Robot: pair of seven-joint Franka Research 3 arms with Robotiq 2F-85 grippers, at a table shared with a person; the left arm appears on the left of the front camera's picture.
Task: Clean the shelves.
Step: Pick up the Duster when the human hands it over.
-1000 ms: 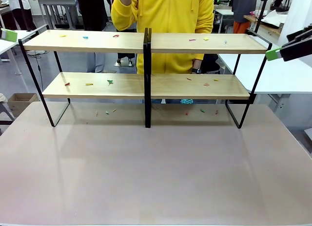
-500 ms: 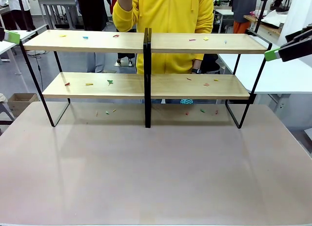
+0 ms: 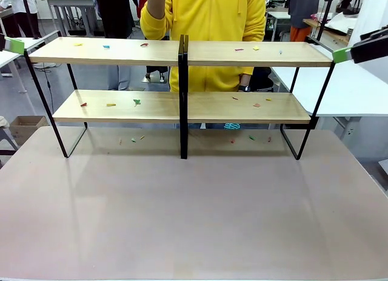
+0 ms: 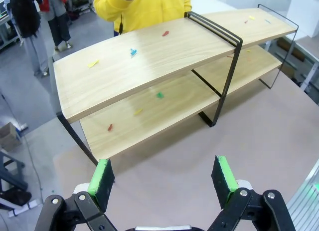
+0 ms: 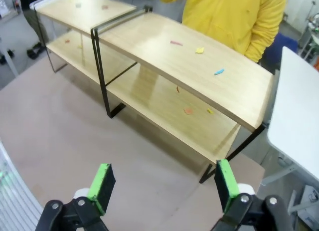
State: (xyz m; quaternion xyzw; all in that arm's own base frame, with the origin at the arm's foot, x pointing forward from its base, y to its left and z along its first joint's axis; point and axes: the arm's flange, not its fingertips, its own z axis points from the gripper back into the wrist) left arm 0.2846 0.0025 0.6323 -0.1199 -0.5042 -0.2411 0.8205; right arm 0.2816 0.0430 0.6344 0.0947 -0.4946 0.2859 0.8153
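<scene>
- Roughly across the far half of the counter (image 3: 194, 214) stand the shelves (image 3: 121, 51). The two racks are set side by side, with their black inner frames touching at the middle.
- Small coloured scraps lie scattered on all four boards, among them a blue scrap (image 3: 106, 47) on the upper left board and a green scrap (image 3: 137, 102) on the lower left one.
- More scraps (image 3: 251, 137) lie on the counter under the lower boards, behind the frames' feet.
- Each upper board sits straight above the lower board beneath it, and the thin black uprights stand at the ends and in the middle.
- A person in a yellow hoodie (image 3: 209, 26) stands just behind the shelves at the far side, one hand raised near the top edge.
- The left fingers (image 4: 102, 177) are spread wide and hold nothing. They hover above the counter off the left end of the shelves.
- The right fingers (image 5: 224, 183) are likewise spread wide and empty, up off the right end.
- A white table (image 3: 357, 93) stands beyond the right end, and a cardboard box (image 3: 24, 126) sits on the floor to the left.
</scene>
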